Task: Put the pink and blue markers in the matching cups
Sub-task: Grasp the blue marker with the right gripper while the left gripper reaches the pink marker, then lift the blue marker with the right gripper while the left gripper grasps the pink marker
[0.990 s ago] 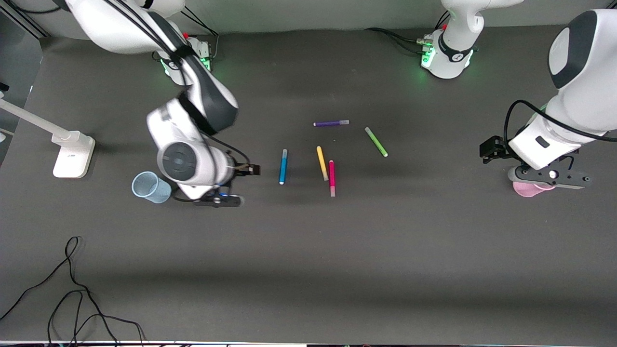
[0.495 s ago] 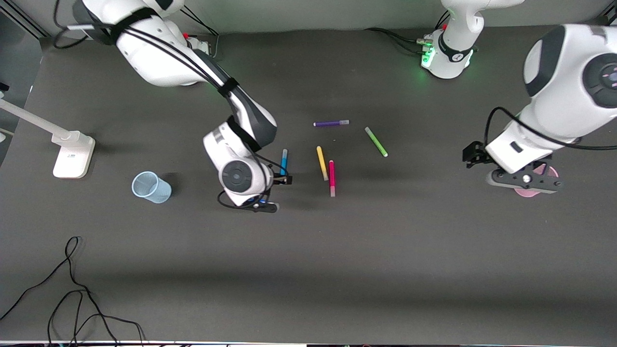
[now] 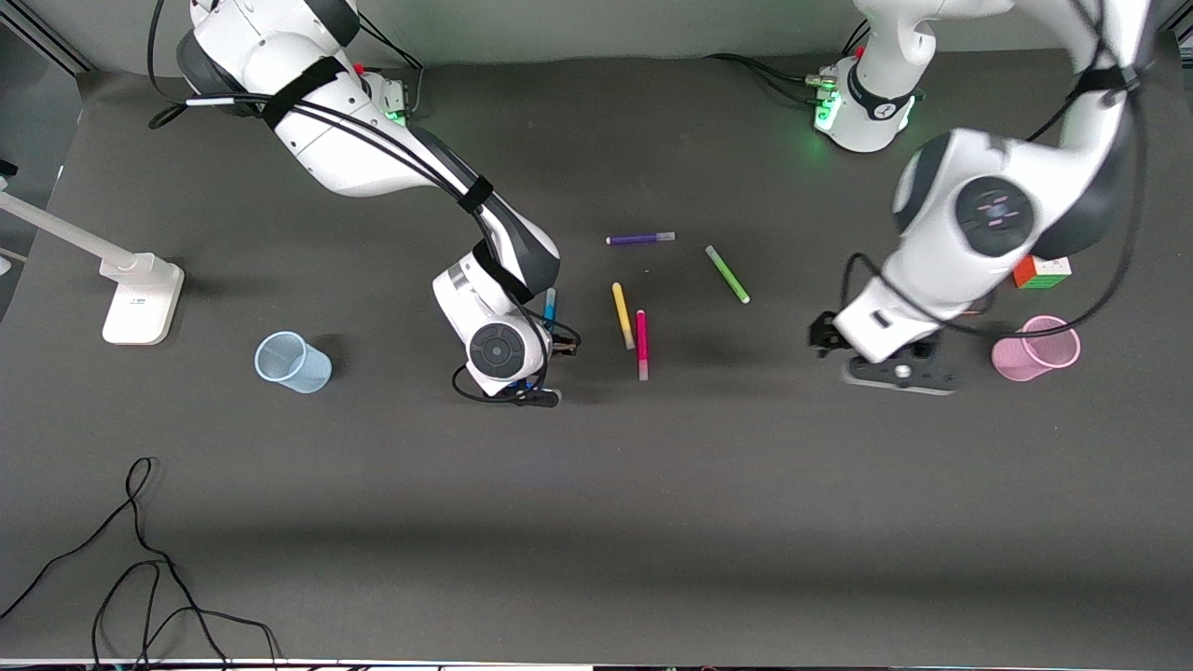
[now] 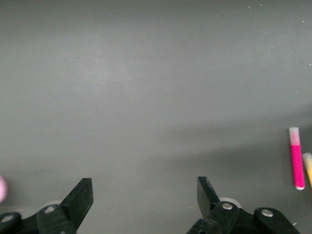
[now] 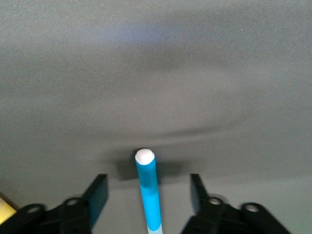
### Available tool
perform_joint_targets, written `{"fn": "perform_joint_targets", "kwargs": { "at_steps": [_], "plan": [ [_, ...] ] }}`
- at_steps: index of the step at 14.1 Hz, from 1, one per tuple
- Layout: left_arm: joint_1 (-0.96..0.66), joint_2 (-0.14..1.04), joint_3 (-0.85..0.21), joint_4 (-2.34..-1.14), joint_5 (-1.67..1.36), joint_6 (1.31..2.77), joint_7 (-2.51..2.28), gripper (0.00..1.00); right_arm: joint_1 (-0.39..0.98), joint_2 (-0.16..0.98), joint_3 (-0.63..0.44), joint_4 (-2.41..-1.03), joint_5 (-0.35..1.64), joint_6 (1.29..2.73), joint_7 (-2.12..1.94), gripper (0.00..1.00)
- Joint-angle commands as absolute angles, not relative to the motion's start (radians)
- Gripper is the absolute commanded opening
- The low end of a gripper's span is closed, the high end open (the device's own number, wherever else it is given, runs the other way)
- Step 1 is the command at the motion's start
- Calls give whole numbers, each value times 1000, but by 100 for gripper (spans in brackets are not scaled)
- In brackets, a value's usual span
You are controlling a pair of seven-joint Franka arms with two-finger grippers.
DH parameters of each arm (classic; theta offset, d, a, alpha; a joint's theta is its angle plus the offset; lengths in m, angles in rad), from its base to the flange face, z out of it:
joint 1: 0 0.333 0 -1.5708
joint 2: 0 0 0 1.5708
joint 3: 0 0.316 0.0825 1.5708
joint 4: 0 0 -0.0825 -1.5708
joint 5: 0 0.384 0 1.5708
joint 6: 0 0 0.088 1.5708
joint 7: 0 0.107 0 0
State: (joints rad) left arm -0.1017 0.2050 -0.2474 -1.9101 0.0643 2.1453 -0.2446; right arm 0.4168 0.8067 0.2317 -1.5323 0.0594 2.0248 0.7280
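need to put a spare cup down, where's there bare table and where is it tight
Bare table spans the whole strip nearer the front camera than the markers and cups, bordered by a loose cable at the right arm's end. It is crowded mid-table: the pink marker, yellow, green and purple pens, plus the open right end effector straddling the blue marker.

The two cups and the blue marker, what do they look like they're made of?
The blue cup and pink cup look like thin translucent plastic: the dark table shows faintly through their walls. The blue marker seems smooth, slightly glossy plastic with a rounded white end.
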Motion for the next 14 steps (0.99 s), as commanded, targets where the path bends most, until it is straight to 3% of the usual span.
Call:
{"fn": "perform_joint_targets", "kwargs": {
  "at_steps": [1,3,5,8,10,14],
  "plan": [
    [-164,253,-236,-1913,64,2204,-319,95,422,799,230,-1537,57,2039,756,37],
    [-182,293,-236,-1913,66,2232,-343,98,420,799,230,-1537,57,2040,756,26],
    [-225,345,-235,-1913,72,2275,-423,99,420,804,229,-1537,57,2048,756,27],
    [-293,408,-235,-1911,90,2351,-551,99,420,810,227,-1537,57,2075,756,47],
    [-307,437,-235,-1911,95,2378,-552,98,420,810,227,-1537,57,2075,756,49],
    [-348,498,-235,-1905,94,2387,-561,90,420,810,227,-1539,57,2077,756,11]
  ]
}}
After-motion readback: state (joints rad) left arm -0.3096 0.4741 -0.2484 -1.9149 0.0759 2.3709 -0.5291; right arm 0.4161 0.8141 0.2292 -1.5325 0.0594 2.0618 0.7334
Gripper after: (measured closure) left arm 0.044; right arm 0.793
